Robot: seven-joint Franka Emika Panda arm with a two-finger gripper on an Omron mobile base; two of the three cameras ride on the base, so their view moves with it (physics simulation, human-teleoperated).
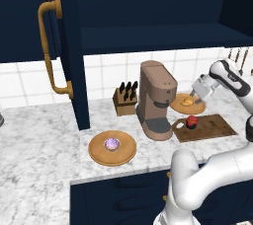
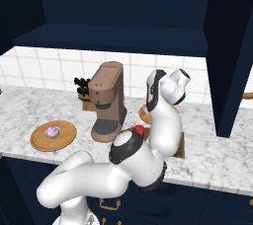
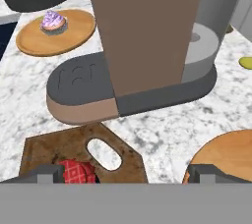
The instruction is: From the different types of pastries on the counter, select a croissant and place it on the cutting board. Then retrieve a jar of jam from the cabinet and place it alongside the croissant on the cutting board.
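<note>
Leftmost on the marbled surface (image 1: 44, 135), the round cake (image 1: 112, 143) with its purple-pink topping sits in the middle of a round light-wood plate (image 1: 123, 157). Right of it stands the brown coffee machine (image 1: 155, 98), with a knife block (image 1: 125, 99) behind it against the white tiles. Further right lies the cutting board (image 1: 212, 128), a flat dark-brown rectangle whose long axis runs left to right along the surface edge in the left base view; its corner with the light hole (image 3: 103, 154) points toward the coffee machine's base. The jar of jam (image 1: 191, 121) stands upright on the left part of the board, squat and dark with a red lid (in the hand view its red checked top shows just beside the hole). Behind the board, a second round plate (image 1: 178, 105) carries the croissant (image 1: 187, 102), a small golden-yellow lump whose crescent direction is too small to tell.

The hand (image 3: 126, 174) hovers above the board's left end and the near edge of the second plate, jaws spread wide apart, with nothing between them and touching nothing. One finger tip (image 3: 49, 174) sits over the jar's side of the board, the other over the plate's rim. Up at the far left, the navy cabinet (image 1: 69, 46) door carries its curved brass handle (image 1: 49, 46).
</note>
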